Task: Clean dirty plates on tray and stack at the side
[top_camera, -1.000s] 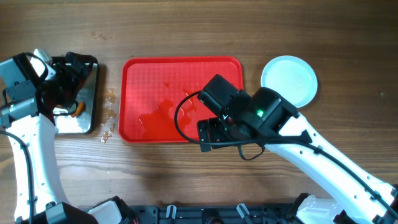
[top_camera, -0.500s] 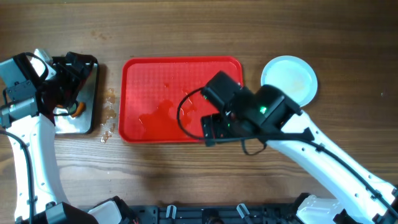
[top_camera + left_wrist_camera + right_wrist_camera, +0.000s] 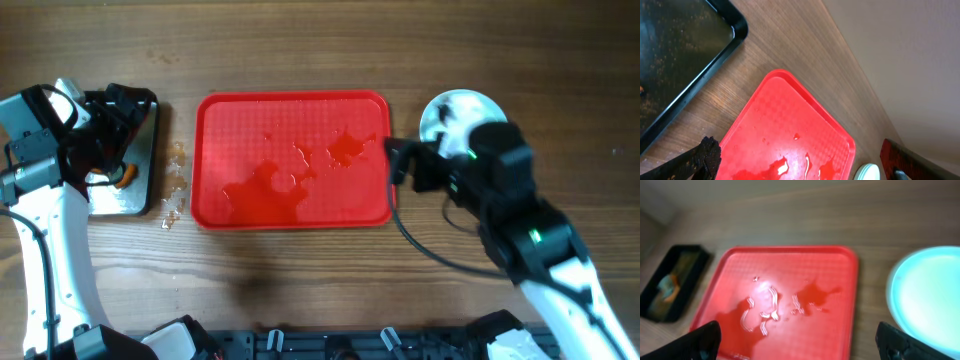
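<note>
The large red plastic tray (image 3: 290,98) carries only wet puddles (image 3: 265,190). The round pale mint plates (image 3: 448,106) lie stacked, it seems, on the wooden desk (image 3: 300,45) just beside its right end. We judge the task almost finished. The left gripper (image 3: 112,135) and the right gripper (image 3: 398,165) are released, holding nothing.

We count one large rectangular red plastic tray (image 3: 240,130); one smaller black metal pan (image 3: 135,195); two white robot arms (image 3: 545,250). One round pale mint-white plate (image 3: 445,108) shows; any beneath it we cannot tell.
</note>
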Robot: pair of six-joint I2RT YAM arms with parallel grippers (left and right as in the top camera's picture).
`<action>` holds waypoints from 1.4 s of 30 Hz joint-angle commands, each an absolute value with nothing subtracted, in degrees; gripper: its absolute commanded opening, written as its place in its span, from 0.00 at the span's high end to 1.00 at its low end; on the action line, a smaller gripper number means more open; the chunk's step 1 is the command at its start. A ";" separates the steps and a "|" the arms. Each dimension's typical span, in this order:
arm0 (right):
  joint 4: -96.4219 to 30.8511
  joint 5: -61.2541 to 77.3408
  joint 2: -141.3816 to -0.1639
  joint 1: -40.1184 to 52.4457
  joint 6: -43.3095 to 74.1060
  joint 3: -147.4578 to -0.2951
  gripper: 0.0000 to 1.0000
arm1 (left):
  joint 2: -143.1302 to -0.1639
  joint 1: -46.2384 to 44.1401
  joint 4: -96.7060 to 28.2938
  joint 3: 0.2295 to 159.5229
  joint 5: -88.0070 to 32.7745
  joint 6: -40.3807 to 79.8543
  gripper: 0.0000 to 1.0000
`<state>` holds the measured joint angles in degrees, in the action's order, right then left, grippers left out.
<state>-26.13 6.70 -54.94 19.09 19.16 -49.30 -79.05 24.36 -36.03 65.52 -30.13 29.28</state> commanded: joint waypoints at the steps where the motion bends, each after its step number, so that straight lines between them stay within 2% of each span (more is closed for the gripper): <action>1: -19.75 9.80 -44.12 12.27 18.17 -36.27 0.00 | -79.20 24.23 -35.83 65.52 -31.00 28.97 0.00; 5: -5.41 20.25 -28.47 1.21 18.57 -21.15 0.00 | -79.20 24.23 -35.83 65.52 -31.00 28.97 0.00; 7: -3.49 21.02 -21.89 -2.09 18.61 -16.80 0.00 | -79.20 24.23 -35.83 65.52 -31.03 28.97 0.00; 16: -3.44 19.25 -1.63 -4.10 18.61 -5.80 0.00 | -79.20 24.23 -35.83 65.52 -31.00 28.97 0.00; 23: 2.85 14.66 -0.14 -4.10 19.68 -0.23 0.00 | -79.20 24.23 -35.83 65.52 -31.00 28.97 0.00; 28: 1.78 6.74 -0.14 -3.44 18.87 -0.27 0.00 | -79.20 24.23 -35.83 65.52 -31.03 28.97 0.00; 37: -0.01 3.97 -0.14 -2.44 1.26 -0.27 0.00 | -79.20 24.23 -35.83 65.52 -31.03 28.97 0.00; 42: -0.01 3.99 -0.14 -2.44 -1.50 -0.27 0.00 | -79.20 24.23 -35.83 65.52 -31.00 28.97 0.00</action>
